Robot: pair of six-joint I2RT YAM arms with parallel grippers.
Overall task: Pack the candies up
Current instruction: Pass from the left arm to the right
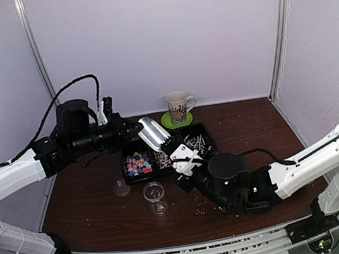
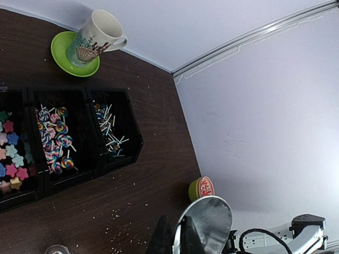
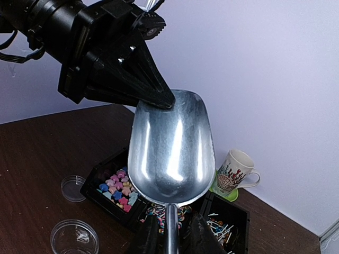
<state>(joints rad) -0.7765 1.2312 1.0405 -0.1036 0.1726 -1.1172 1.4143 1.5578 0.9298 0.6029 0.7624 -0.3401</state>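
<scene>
Dark brown wooden table, grain running left to right, pale walls on three sides. Black three-compartment tray near centre, toward the back. Green saucer just behind the tray, by the rear wall. Clear round lid lying flat in front of the tray's left end; clear jar just right of it, apart from both. Small round tin toward the right. Pale crumbs scattered over the near boards.

Scoop above tray of candies
</scene>
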